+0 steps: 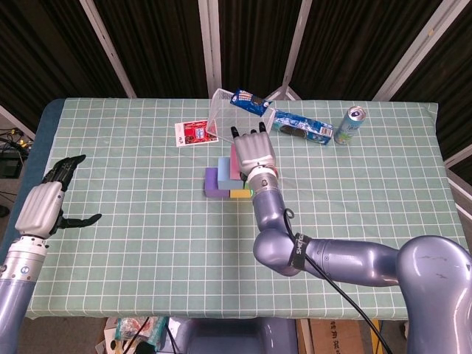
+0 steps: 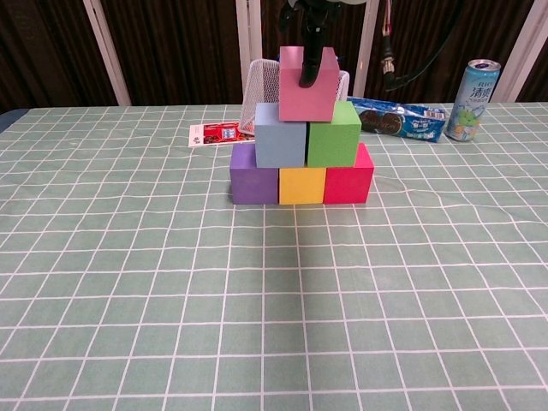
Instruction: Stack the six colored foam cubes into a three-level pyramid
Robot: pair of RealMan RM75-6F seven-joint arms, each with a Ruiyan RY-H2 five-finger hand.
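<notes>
The pyramid sits around the middle of the bench (image 1: 110, 243), a bit toward the far side, with loads of open green checked cloth in front and on both flanks. Behind it things get tighter: a white mesh basket (image 2: 257, 86) tipped on its side is just behind the stack, a red-and-white card (image 2: 217, 133) lies to its left, a blue cookie pack (image 2: 401, 120) and a drink can (image 2: 473, 88) sit off to the right, and another blue packet (image 1: 249, 102) rests on the basket rim. Can't tell if anything's inside the basket.

The right hand (image 1: 254, 153) comes in from above, arm bent up from the near edge, back of the hand facing the head camera, fingers (image 2: 310, 64) clamped on the pink cube (image 2: 306, 84). That cube is being lowered onto the light blue cube (image 2: 281, 134) and green cube (image 2: 334, 134), roughly over their seam. Bottom row is purple cube (image 2: 253, 174), yellow cube (image 2: 301, 185), red cube (image 2: 348, 180), all touching side by side.

The left hand (image 1: 44, 203) hangs well out by the left edge, holding nothing, fingers apart with the thumb sticking out sideways.
</notes>
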